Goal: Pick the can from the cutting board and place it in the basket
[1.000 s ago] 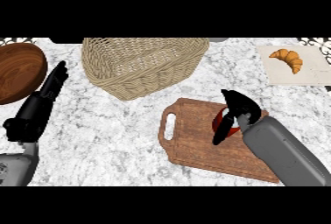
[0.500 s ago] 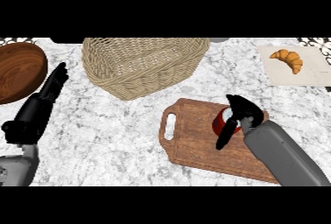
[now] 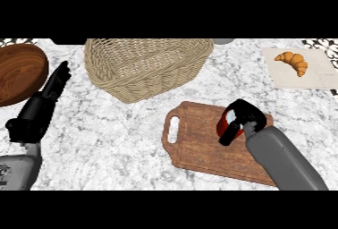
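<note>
Left to right on my marble counter (image 3: 119, 134): wooden bowl (image 3: 20, 74) at the left edge; my left hand (image 3: 49, 91) beside it, fingers straight, holding nothing. Wicker basket (image 3: 145, 65) at the far edge, bare counter before it. Cutting board (image 3: 204, 147) near the front; red can (image 3: 226, 127) on it, my right hand (image 3: 241, 120) curled round it. Croissant (image 3: 293, 62) on a pale placemat, far right corner.
</note>
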Robot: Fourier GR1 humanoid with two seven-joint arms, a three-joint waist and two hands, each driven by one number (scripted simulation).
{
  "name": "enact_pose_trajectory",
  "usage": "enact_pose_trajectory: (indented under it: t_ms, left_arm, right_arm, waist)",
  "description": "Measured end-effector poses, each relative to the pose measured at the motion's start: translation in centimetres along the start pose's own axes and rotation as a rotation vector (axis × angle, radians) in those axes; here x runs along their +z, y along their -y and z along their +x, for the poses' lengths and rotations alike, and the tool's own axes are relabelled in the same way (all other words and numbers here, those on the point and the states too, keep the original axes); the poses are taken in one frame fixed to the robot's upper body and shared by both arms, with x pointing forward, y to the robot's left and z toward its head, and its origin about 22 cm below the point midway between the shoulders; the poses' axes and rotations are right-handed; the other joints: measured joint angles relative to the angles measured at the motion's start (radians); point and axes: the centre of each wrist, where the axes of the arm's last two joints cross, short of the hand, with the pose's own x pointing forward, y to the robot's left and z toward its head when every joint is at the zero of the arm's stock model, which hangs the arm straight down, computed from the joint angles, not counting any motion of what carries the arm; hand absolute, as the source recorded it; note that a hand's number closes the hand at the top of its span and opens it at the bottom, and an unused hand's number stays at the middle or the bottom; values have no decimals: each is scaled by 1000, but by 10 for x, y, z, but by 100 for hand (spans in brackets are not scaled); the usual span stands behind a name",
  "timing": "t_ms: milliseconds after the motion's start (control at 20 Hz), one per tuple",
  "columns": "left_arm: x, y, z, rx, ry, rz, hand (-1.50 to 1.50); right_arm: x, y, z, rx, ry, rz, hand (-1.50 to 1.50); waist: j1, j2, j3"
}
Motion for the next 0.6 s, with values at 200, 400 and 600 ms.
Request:
enact_pose_trajectory:
  t_ms: [200, 400, 600]
  left_arm:
    - [1, -3, 5, 1, -2, -5, 0]
    - [3, -7, 7, 4, -7, -3, 0]
    - [4, -4, 5, -4, -15, 9, 0]
  right_arm:
    - [-5, 1, 0, 43, 12, -18, 150]
    - [-5, -5, 1, 76, 29, -66, 150]
    - [5, -26, 10, 24, -71, -182, 150]
  waist:
    - [2, -3, -1]
    - [2, -5, -3]
    - [-10, -12, -6]
